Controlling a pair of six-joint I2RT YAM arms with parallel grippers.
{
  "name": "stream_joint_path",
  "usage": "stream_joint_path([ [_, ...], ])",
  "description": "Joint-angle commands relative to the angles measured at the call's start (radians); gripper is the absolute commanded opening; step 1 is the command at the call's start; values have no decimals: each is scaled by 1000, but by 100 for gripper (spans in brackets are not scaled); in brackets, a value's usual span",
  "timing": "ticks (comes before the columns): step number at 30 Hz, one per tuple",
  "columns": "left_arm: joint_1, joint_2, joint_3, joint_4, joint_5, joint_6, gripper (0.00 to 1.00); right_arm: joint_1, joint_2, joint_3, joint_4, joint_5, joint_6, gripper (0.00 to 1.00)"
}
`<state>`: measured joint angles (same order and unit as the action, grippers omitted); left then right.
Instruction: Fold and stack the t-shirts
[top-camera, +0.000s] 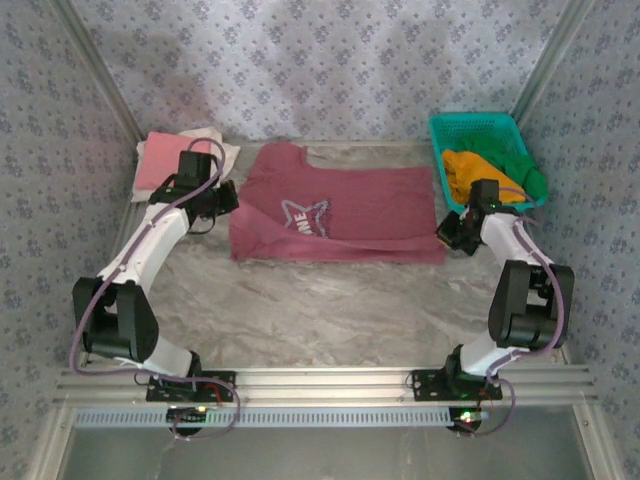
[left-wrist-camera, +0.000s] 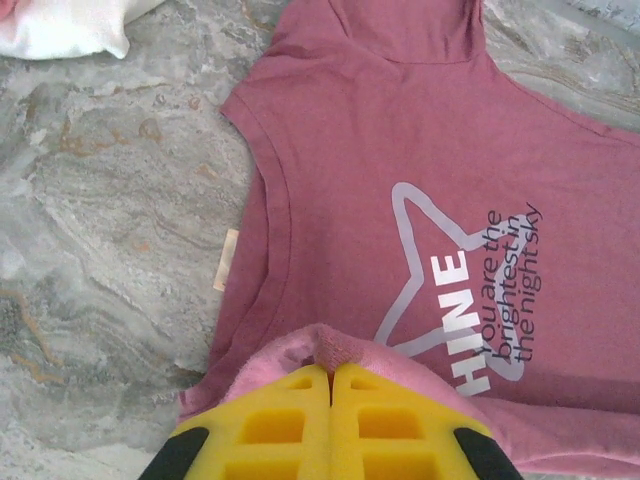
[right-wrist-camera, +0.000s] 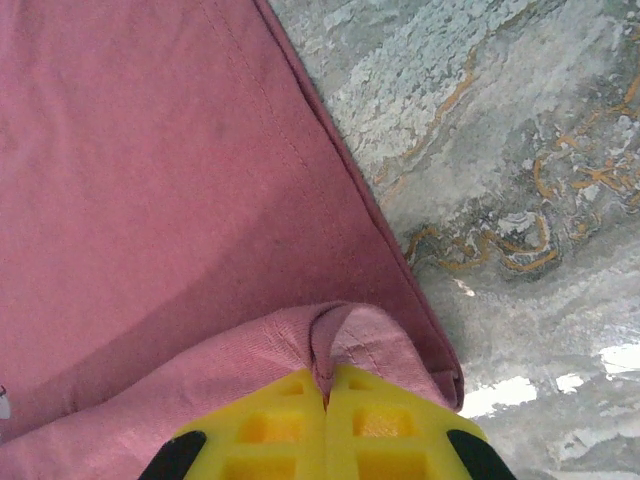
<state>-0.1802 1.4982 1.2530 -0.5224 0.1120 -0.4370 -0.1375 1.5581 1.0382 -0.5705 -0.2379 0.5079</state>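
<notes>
A maroon t-shirt (top-camera: 340, 210) with a white star and "SHINE" print lies spread across the middle of the table, its near edge lifted and folded over. My left gripper (top-camera: 222, 200) is shut on a pinch of the shirt's cloth (left-wrist-camera: 345, 350) at its left side. At the right side, my right gripper (top-camera: 450, 232) is shut on the folded corner (right-wrist-camera: 340, 335) of the same shirt. Pink and cream t-shirts (top-camera: 165, 160) lie folded at the back left. Orange and green t-shirts (top-camera: 480, 170) sit in the teal basket.
The teal mesh basket (top-camera: 475, 128) stands at the back right corner. Patterned walls close in the marbled table (top-camera: 330, 310) on three sides. Bare table lies between the shirt and the arm bases.
</notes>
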Motion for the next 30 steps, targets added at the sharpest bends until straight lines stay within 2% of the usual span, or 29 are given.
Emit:
stream_joint_path([
  [1,10,26,38,-4,-18,31,0,1,24,36,9,22,13,0],
  [5,13,66,68,1,-23,42,0,7,61,73,22,11,27,1],
  [9,18,138,157,-9,-49,68,0,13,116,162,30,-11,60,9],
  [10,22,163,190,-16,-56,75,5,14,134,205,29,-28,70,14],
  [12,30,210,259,-22,-61,77,34,14,161,269,25,-51,92,20],
  [14,40,256,332,-34,-41,74,41,13,180,330,29,-60,113,34],
  [16,40,284,410,-60,-21,65,46,12,194,400,3,-81,113,37],
  [18,37,275,433,-61,-2,55,51,15,173,421,-9,-73,141,38],
  [20,30,229,413,-56,8,50,51,18,123,381,17,-79,143,37],
  [24,6,60,194,27,-5,20,53,54,-40,177,122,-93,129,37],
  [26,-8,-5,79,46,2,8,53,90,-120,47,178,-75,69,35],
  [27,-21,-33,24,54,-7,2,52,114,-150,0,184,-34,43,32],
  [30,-67,-80,-109,94,-30,-13,46,169,-172,-87,182,59,6,14],
])
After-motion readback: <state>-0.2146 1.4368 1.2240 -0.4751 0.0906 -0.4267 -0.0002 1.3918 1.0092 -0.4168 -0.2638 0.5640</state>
